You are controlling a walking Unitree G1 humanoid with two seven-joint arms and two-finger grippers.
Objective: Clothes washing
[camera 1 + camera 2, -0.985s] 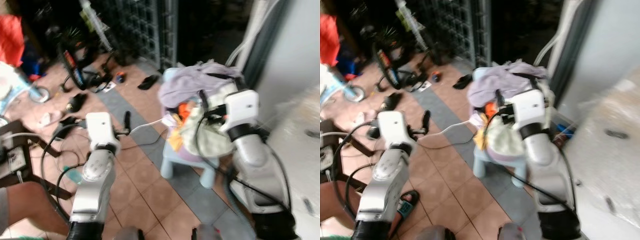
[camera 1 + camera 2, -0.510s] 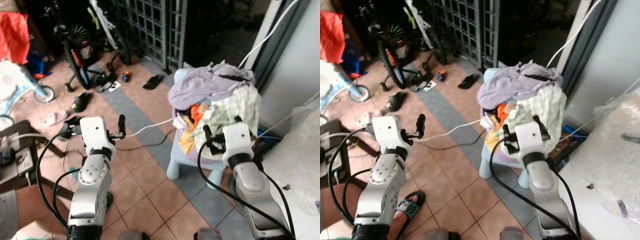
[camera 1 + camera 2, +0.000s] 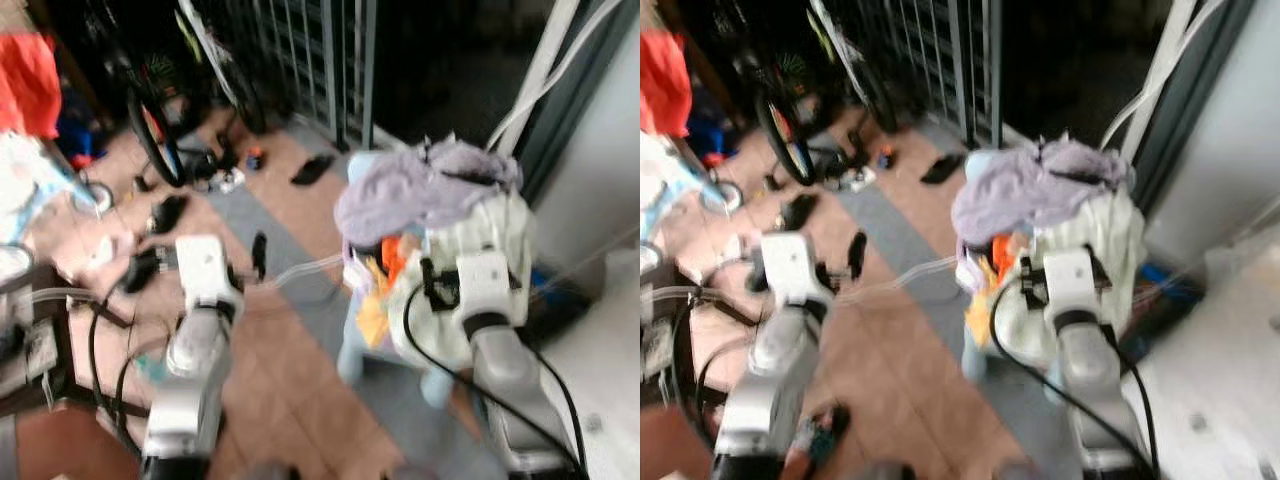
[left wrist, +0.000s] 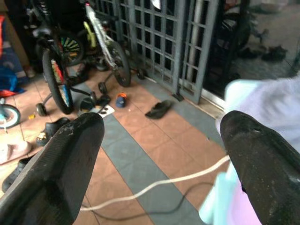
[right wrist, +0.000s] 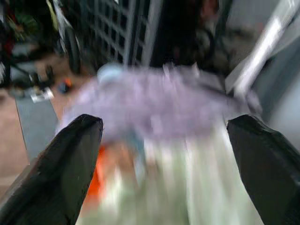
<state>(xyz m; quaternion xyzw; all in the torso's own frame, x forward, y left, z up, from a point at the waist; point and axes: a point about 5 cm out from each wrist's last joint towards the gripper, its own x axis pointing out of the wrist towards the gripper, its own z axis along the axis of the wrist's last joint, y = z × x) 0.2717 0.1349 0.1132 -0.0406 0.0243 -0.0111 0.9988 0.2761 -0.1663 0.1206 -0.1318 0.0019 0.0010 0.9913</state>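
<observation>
Terracotta floor tiles [image 3: 290, 390] with a grey strip run past a metal grille gate [image 4: 164, 37], bicycles [image 4: 61, 61] and scattered sandals [image 4: 159, 108], so we are in a cluttered porch or entry where laundry has been staged rather than at a machine.

Straight ahead of our right gripper [image 5: 164, 154] sits the heap of clothes [image 3: 440, 220], piled on a small pale-blue stool [image 3: 975, 355]. A lilac garment [image 5: 159, 98] drapes over the top, a pale green one [image 5: 187, 187] hangs down the near side, and something orange [image 3: 392, 255] pokes out at the side facing our left arm. We judge the stool serves as a raised stand that keeps the washing off the floor and within arm's reach.

The right gripper has its two black fingers [image 5: 65, 168] spread wide, framing the heap with nothing between them; it looks set to take a garment, though contact is not made yet. The picture is blurred, so we cannot say how close the cloth is.

Our left gripper [image 4: 164, 164] is likewise spread and empty, held out over the floor well to the side of the stool, pointing toward the gate. A white cable [image 4: 154, 185] trails across the tiles beneath it.

We judge the washing task is at its start: the whole pile is uncollected.
</observation>
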